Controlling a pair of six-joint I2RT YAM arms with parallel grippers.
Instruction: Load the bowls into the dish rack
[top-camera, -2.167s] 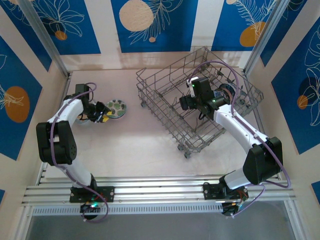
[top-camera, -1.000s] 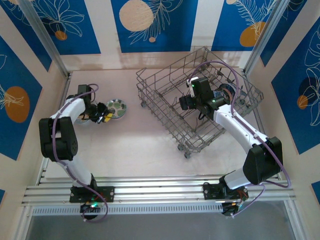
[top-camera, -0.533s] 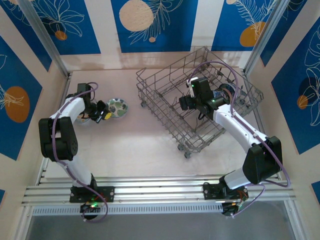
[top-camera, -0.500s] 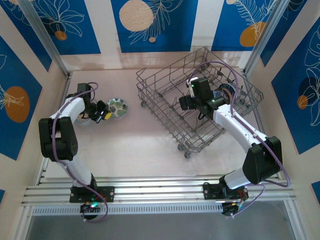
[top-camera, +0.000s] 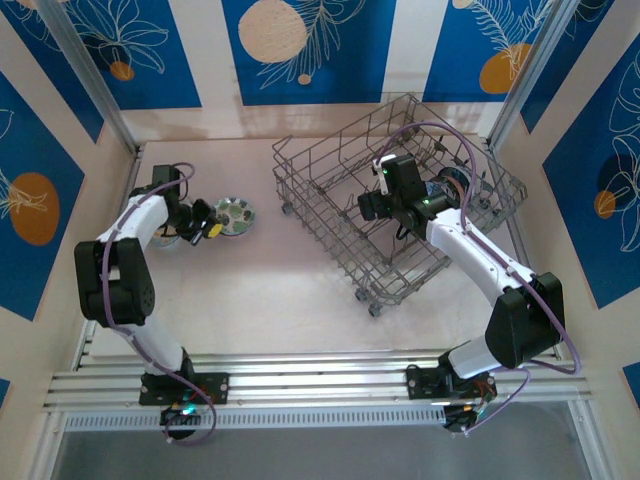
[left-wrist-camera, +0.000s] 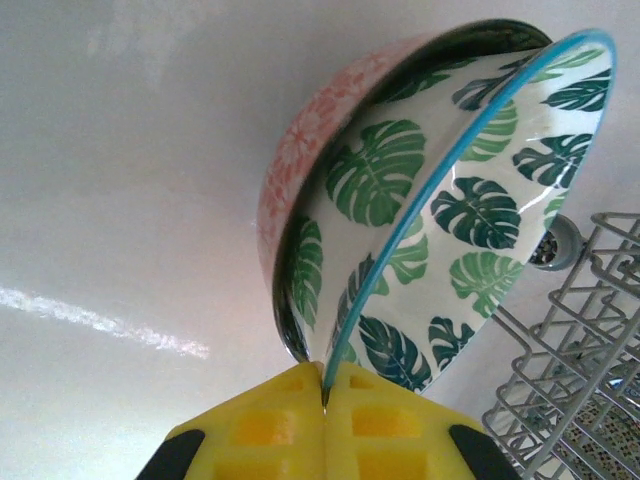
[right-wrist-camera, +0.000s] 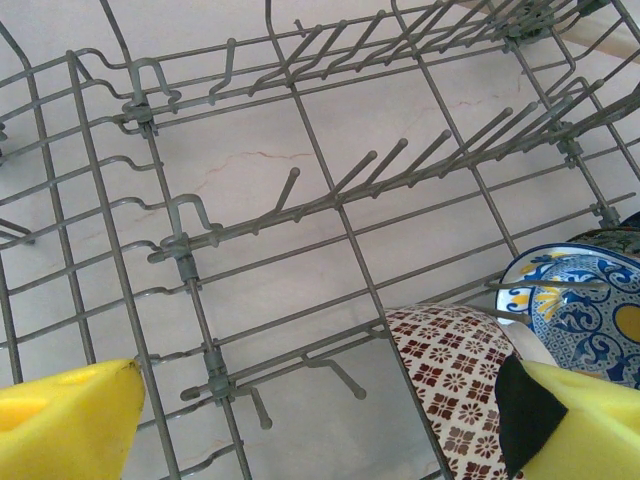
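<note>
My left gripper (left-wrist-camera: 325, 395) is shut on the blue rim of a bowl (left-wrist-camera: 440, 200), white inside with green leaves and the same outside. The bowl hangs tilted over the table. From above, this bowl (top-camera: 235, 212) sits at the left gripper (top-camera: 212, 226), left of the dish rack (top-camera: 300, 200). My right gripper (right-wrist-camera: 320, 430) stands open inside the rack, over its wire floor (right-wrist-camera: 330, 200), holding nothing. A brown-patterned bowl (right-wrist-camera: 450, 380) and a blue-and-white bowl (right-wrist-camera: 580, 300) stand among the tines beside its right finger (right-wrist-camera: 590, 430). From above, the right gripper (top-camera: 375, 205) hovers mid-rack.
The rack sits skewed at the back right, its wheeled corner (top-camera: 375, 308) nearest the arms. Its near wires (left-wrist-camera: 570, 380) lie right of the held bowl. Something pale and round (top-camera: 172, 240) lies half hidden under the left forearm. Walls close in on the table's sides.
The left gripper's jaws have closed on the leaf bowl's rim, and the bowl has tipped up. The right arm has not moved.
</note>
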